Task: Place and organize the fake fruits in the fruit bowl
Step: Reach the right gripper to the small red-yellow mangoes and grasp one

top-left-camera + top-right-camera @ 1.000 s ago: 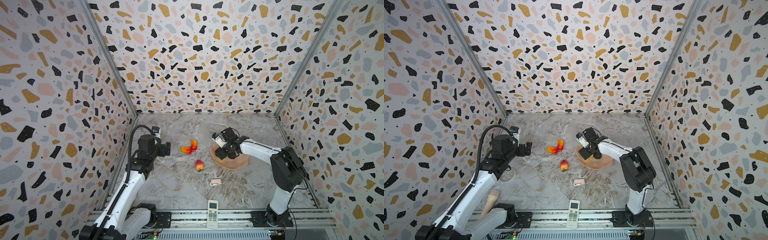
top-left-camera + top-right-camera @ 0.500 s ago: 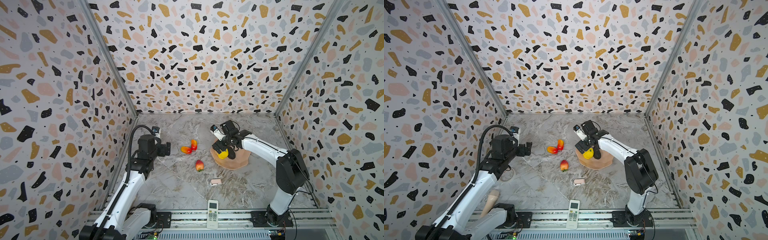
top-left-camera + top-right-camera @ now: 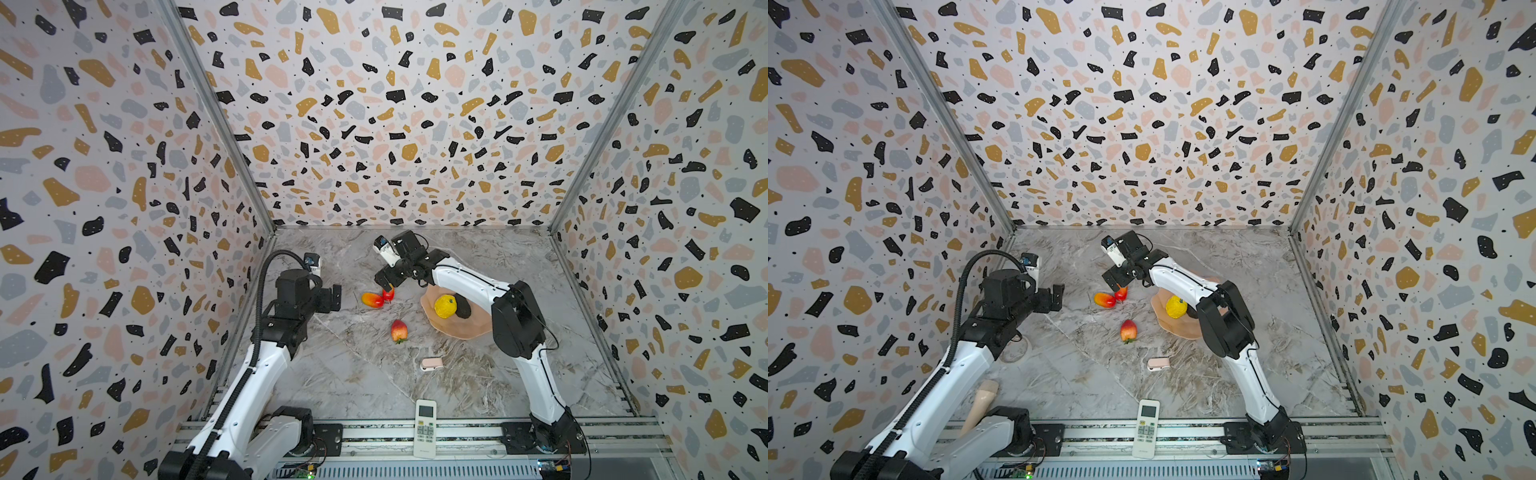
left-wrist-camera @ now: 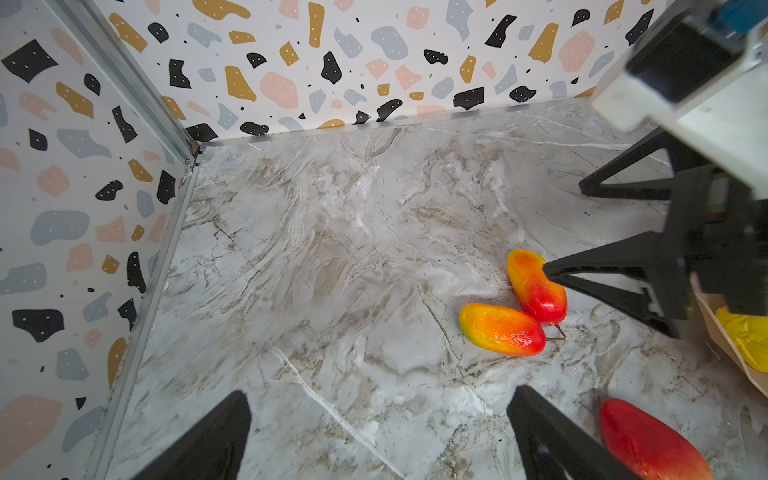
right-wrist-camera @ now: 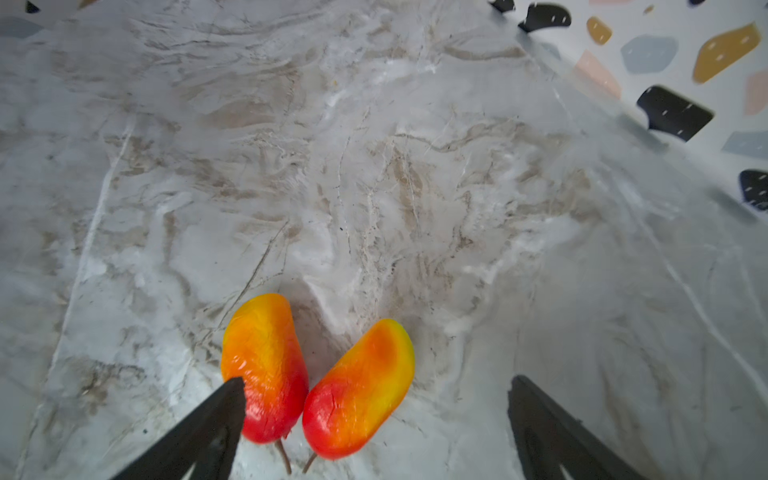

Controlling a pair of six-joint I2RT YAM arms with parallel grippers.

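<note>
Both top views show the pink fruit bowl (image 3: 457, 330) (image 3: 1177, 330) holding the bumpy yellow fruit (image 3: 445, 306) (image 3: 1176, 306) and the dark oval (image 3: 463, 310). Two red-orange-yellow ovals (image 3: 372, 300) (image 3: 389, 293) lie touching on the marble, left of the bowl. My right gripper (image 3: 384, 286) (image 5: 374, 415) hangs open just over them, and one fingertip (image 5: 226, 405) overlaps the nearer oval (image 5: 264, 365) beside its twin (image 5: 359, 386). The strawberry (image 3: 399, 330) (image 4: 648, 444) lies apart, nearer the front. My left gripper (image 3: 333, 297) (image 4: 378, 432) is open and empty, left of the ovals (image 4: 503, 329).
A small pale pink gadget (image 3: 431, 364) lies in front of the strawberry. A white remote control (image 3: 424, 428) rests at the front rail. Patterned walls close in the marble floor on three sides, and the right arm's elbow (image 3: 515, 320) rises beside the bowl.
My right gripper opened and let the yellow fruit go into the bowl. It then swung left to hang over the two ovals. The left arm has not moved.
</note>
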